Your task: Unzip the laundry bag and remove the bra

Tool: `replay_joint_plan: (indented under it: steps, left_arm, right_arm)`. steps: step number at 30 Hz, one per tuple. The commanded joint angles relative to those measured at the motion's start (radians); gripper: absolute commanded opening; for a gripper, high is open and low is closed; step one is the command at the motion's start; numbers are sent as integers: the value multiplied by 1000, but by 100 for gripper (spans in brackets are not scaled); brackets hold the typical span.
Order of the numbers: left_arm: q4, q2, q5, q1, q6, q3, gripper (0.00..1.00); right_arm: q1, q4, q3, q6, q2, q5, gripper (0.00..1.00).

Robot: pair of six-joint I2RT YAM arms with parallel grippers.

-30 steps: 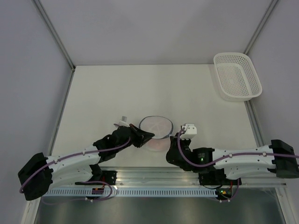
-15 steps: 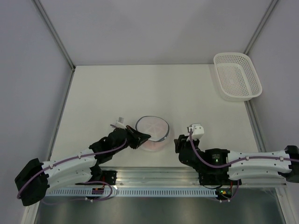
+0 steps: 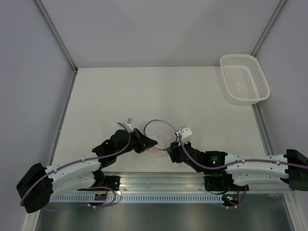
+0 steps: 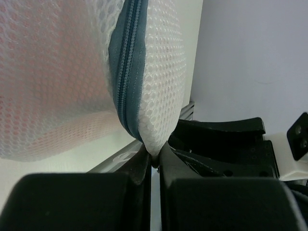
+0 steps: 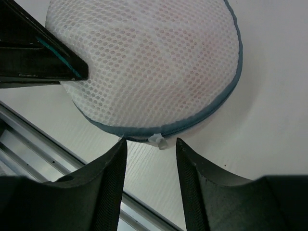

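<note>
The laundry bag (image 3: pixel 160 130), a round white mesh drum with a grey zipper rim, is tilted up near the table's front edge. My left gripper (image 3: pixel 148 142) is shut on a pinch of the bag's mesh (image 4: pixel 153 144) beside the zipper (image 4: pixel 126 67). The pink bra (image 5: pixel 192 57) shows faintly through the mesh, inside the bag. My right gripper (image 5: pixel 149 140) is open just below the bag (image 5: pixel 144 62). The small white zipper pull (image 5: pixel 159 141) lies between the right fingertips, untouched. In the top view the right gripper (image 3: pixel 169 151) sits at the bag's near-right side.
A white perforated basket (image 3: pixel 244 79) stands at the table's back right corner. The aluminium rail (image 3: pixel 163 185) runs along the front edge just in front of both grippers. The left gripper's fingers (image 5: pixel 43 62) cross the upper left of the right wrist view.
My right gripper has opened; it drew back to the right, then came in again to the bag's near edge. The left gripper kept its hold, and the bag shifted slightly.
</note>
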Motion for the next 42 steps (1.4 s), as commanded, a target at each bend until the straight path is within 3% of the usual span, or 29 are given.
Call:
replay_joint_plan:
  steps: [1, 5, 8, 11, 14, 25, 30, 36, 37, 38, 41, 42]
  left_arm:
    - [60, -6, 96, 15, 97, 4, 2]
    - [76, -9, 145, 39, 108, -10, 2]
    - [93, -8, 178, 53, 116, -20, 2]
    - [87, -9, 208, 75, 131, -20, 2]
    - [74, -3, 242, 96, 159, -16, 2]
    - [-196, 49, 408, 245, 428, 111, 2]
    - [-256, 213, 488, 309, 629, 260, 2]
    - [-184, 501, 575, 323, 673, 535, 4]
    - [-189, 526, 580, 323, 659, 567, 13]
    - [-195, 543, 572, 323, 613, 605, 36]
    - [-198, 516, 481, 319, 533, 552, 64]
    - [-197, 490, 450, 317, 515, 518, 67]
  right_arm:
    - [-22, 74, 15, -53, 37, -82, 50]
    - [-43, 91, 15, -62, 69, -92, 47]
    - [-57, 100, 8, -59, 89, -84, 38]
    - [-63, 90, 6, -51, 97, -60, 14]
    - [-65, 53, 9, -43, 89, -29, 0]
    - [-65, -200, 65, -13, 17, 98, 1]
    - [-65, -246, 75, -25, -18, 92, 0]
    - [-65, -219, 89, -31, -31, 36, 0]
    - [-65, -214, 89, -31, -29, 30, 0]
    - [-65, -202, 91, -31, -29, 25, 0]
    - [-65, -175, 89, -33, -22, 11, 0]
    - [-65, -164, 86, -31, -20, 6, 0]
